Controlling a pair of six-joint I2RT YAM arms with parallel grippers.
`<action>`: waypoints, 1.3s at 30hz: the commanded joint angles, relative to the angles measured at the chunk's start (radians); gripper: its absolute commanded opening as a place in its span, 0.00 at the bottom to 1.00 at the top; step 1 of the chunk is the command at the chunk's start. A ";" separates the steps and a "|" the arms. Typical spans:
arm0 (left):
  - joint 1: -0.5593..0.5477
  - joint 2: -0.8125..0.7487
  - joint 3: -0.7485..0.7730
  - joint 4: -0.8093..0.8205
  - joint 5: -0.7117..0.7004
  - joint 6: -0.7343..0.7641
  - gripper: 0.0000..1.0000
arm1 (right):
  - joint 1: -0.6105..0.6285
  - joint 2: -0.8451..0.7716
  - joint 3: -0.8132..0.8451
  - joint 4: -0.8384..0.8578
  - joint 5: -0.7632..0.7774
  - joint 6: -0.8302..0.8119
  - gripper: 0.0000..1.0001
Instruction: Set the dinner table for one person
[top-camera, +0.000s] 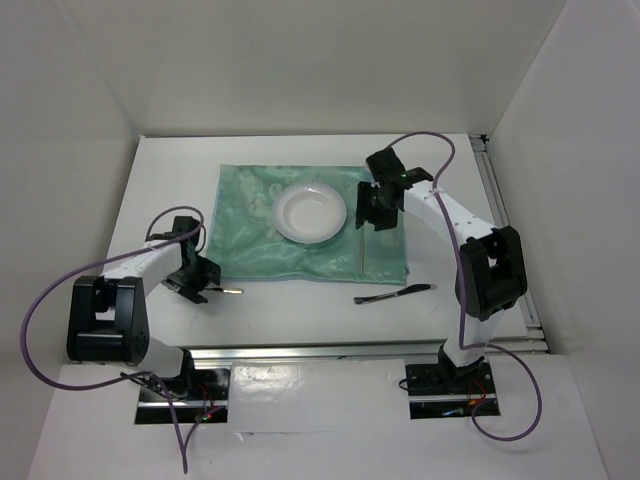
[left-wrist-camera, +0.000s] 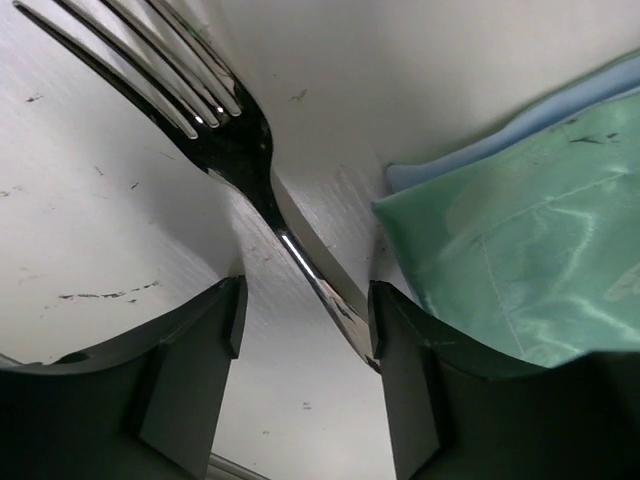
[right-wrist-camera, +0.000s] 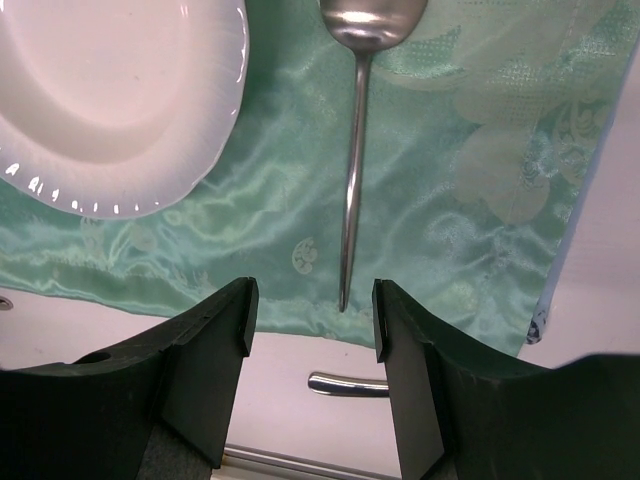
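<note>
The white dinner table (top-camera: 300, 318) carries a green patterned mat (top-camera: 300, 225) with a white plate (top-camera: 311, 213) on it. A spoon (top-camera: 361, 250) lies on the mat right of the plate. My right gripper (top-camera: 372, 215) hovers open over the spoon (right-wrist-camera: 352, 190), its jaws (right-wrist-camera: 312, 320) empty and apart, the plate (right-wrist-camera: 110, 90) to their left. A fork (top-camera: 228, 290) lies on the table left of the mat. My left gripper (top-camera: 195, 282) is low over it and open (left-wrist-camera: 305, 320); the fork's handle (left-wrist-camera: 300, 260) runs between the fingers, close against the right one.
A dark-handled knife (top-camera: 395, 294) lies on the table below the mat's right corner; its shiny end shows in the right wrist view (right-wrist-camera: 345, 384). The mat's corner (left-wrist-camera: 520, 250) lies just right of my left gripper. Metal rails (top-camera: 510, 230) edge the table.
</note>
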 joint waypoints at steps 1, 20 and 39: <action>0.008 0.031 -0.014 0.017 -0.013 -0.032 0.68 | 0.008 -0.037 -0.013 -0.006 0.016 -0.005 0.61; 0.058 -0.139 -0.032 -0.096 0.036 0.092 0.00 | 0.008 -0.047 -0.003 -0.024 0.062 -0.005 0.61; -0.231 0.253 0.662 -0.162 -0.074 0.700 0.00 | -0.111 -0.233 -0.225 -0.015 0.085 0.070 0.62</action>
